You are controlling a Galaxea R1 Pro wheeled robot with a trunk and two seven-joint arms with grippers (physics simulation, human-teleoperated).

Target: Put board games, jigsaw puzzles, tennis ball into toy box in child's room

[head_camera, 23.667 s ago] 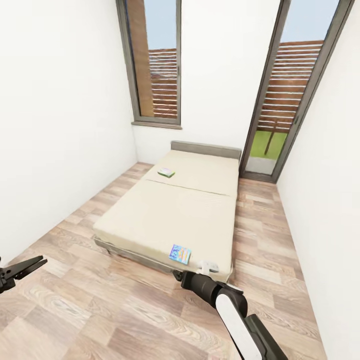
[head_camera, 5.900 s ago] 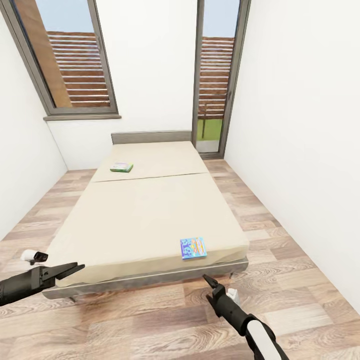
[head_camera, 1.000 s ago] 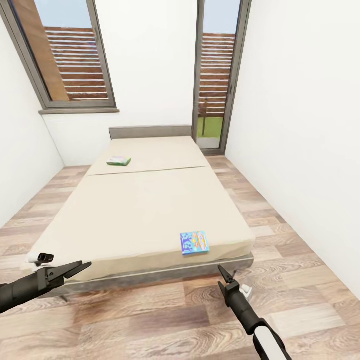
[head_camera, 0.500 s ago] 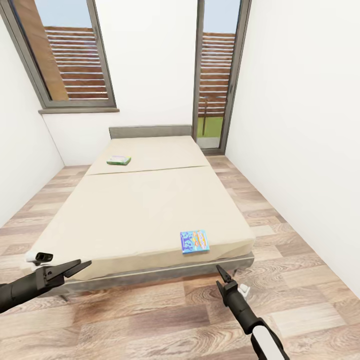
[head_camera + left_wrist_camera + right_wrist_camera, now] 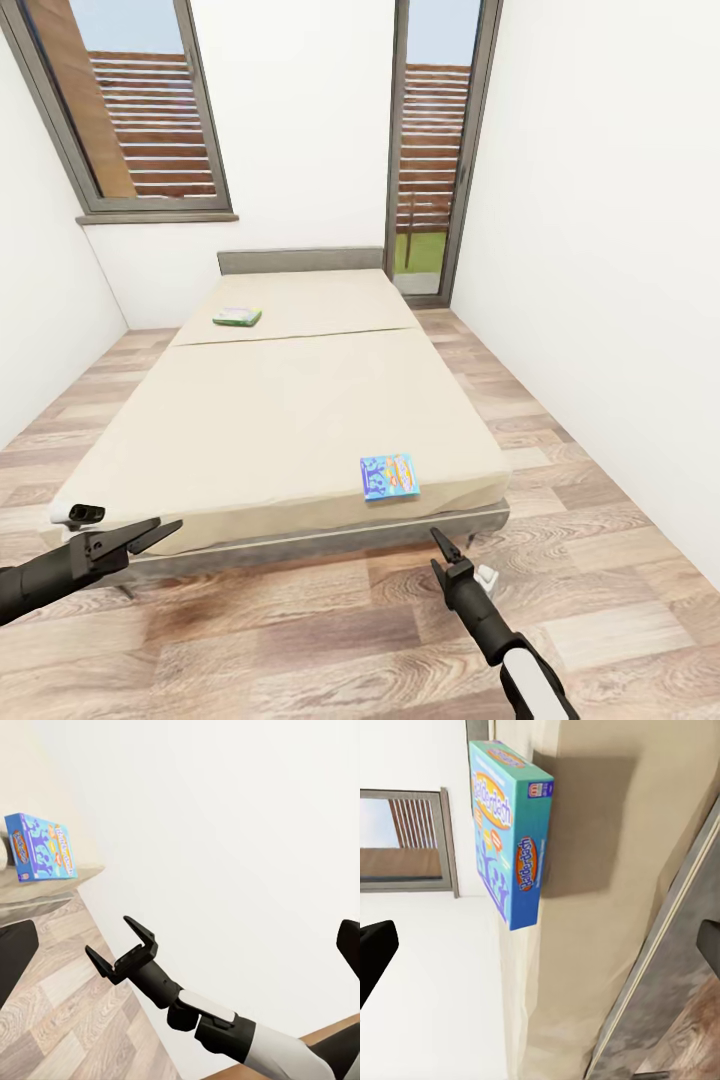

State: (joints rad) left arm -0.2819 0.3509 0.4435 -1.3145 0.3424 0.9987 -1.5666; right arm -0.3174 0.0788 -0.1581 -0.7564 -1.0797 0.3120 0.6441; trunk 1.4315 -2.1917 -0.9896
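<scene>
We're facing the foot of the bed (image 5: 300, 400). Right arm is reaching forward and low, right claw (image 5: 441, 549) pointing at the bed frame just below the blue board game (image 5: 389, 477) lying near the foot edge; its fingers are spread, empty. Left arm is stretching level, left claw (image 5: 150, 533) released, empty, by the bed's near left corner. Green-edged board game (image 5: 237, 317) is lying near the headboard (image 5: 300, 261).
</scene>
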